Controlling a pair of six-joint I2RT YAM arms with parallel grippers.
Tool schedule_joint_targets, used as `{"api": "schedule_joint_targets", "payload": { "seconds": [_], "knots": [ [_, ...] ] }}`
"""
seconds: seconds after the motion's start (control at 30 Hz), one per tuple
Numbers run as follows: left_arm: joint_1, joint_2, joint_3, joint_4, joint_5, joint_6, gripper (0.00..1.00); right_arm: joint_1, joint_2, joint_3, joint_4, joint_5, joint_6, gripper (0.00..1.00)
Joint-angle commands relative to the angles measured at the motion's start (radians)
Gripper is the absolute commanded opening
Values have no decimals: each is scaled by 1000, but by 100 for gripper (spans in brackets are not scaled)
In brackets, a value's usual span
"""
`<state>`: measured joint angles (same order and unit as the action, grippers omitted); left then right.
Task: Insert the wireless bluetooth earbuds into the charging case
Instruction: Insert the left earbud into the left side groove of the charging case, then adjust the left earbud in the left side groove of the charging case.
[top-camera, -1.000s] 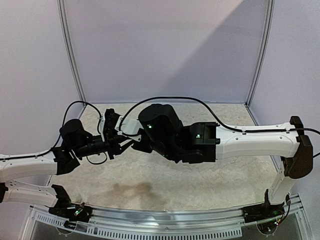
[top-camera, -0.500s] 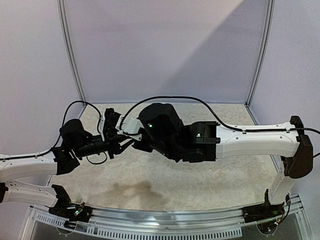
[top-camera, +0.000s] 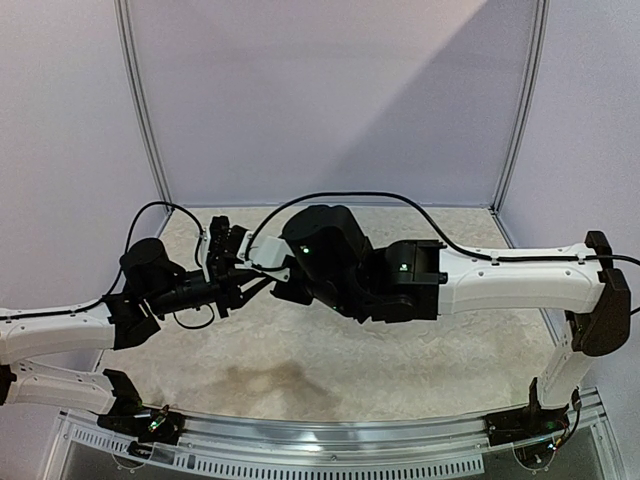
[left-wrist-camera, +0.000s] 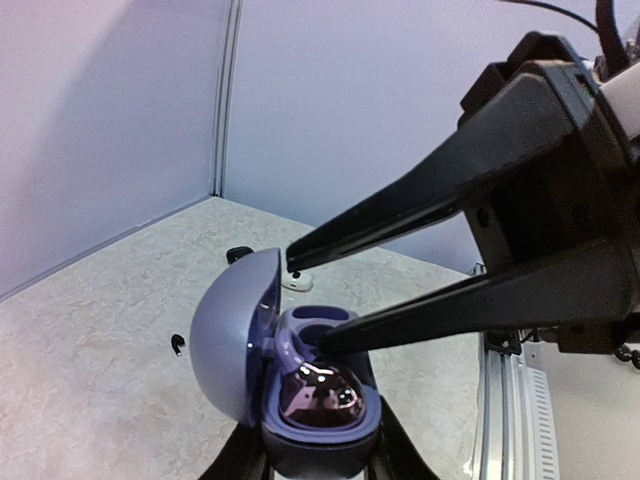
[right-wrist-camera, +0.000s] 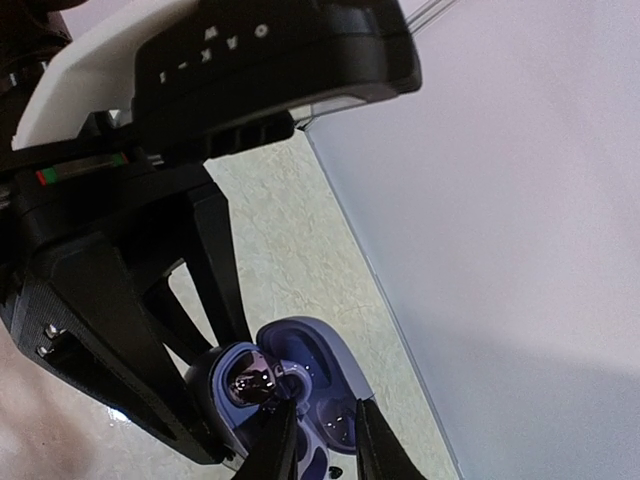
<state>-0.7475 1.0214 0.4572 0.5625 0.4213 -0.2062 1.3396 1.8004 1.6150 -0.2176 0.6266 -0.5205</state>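
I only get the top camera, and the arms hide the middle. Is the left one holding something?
Observer: Yes. The left gripper grips a purple case, and its lid is open.
Child: Is an earbud inside?
Observer: One shiny dark earbud sits in it. The other socket looks empty.
Child: What is the right one doing?
Observer: The right gripper is open just above the case and holds nothing.
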Motion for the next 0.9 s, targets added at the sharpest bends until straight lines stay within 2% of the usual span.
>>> {"api": "schedule_joint_targets", "payload": {
  "seconds": [0.0,0.23,0.47,0.87],
  "knots": [
    [7,-12,16,69,-2,22,0,-8,-35,-20,-83,-39,22,21],
    [7,-12,6,50,7,105,0,-10,-111,-26,-72,-106,69,21],
    [6,-5,7,35,36,196,0,-15,-193,-50,-68,-248,145,20],
    [2,-9,9,28,85,269,0,-34,-78,8,-63,-347,169,16]
  ]
}}
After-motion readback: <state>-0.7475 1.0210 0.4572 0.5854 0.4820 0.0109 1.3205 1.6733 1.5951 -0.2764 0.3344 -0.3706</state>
